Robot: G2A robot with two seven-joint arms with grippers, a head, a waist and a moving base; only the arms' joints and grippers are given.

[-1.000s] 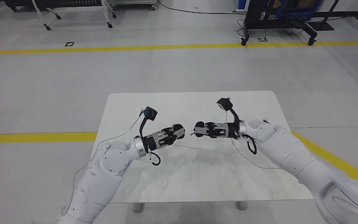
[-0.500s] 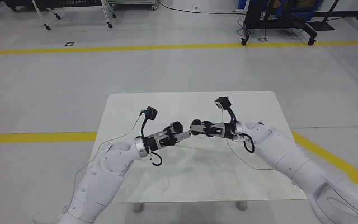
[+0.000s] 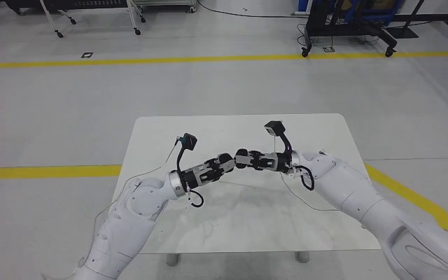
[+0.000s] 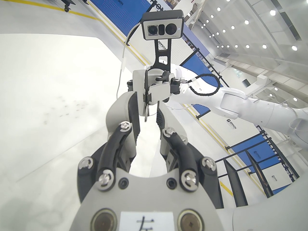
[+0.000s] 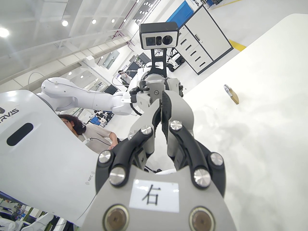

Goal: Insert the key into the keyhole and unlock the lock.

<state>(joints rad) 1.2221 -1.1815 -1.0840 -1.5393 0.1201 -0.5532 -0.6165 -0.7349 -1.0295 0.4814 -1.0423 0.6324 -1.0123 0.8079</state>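
Right end effector (image 4: 150, 94) has its fingers pressed together on the bow of a thin metal key (image 4: 146, 112), pinching it so that the blade sticks out past the fingertips. In the right wrist view the same end effector (image 5: 161, 108) shows its two dark pads closed flat against each other. Left end effector (image 4: 145, 103) faces it tip to tip, with its fingers (image 4: 133, 111) spread apart; the key's blade lies in the gap between them, and no contact with either pad can be made out.

From above, the two arms meet over the middle of the white bench (image 3: 308, 140), held above its surface, the left end effector (image 3: 227, 161) just beside the right end effector (image 3: 243, 155).

A small brass-coloured lock (image 5: 232, 94) with a silver shackle lies on the bench, well apart from both end effectors, resting on its side with nothing touching it. The key is not in it.
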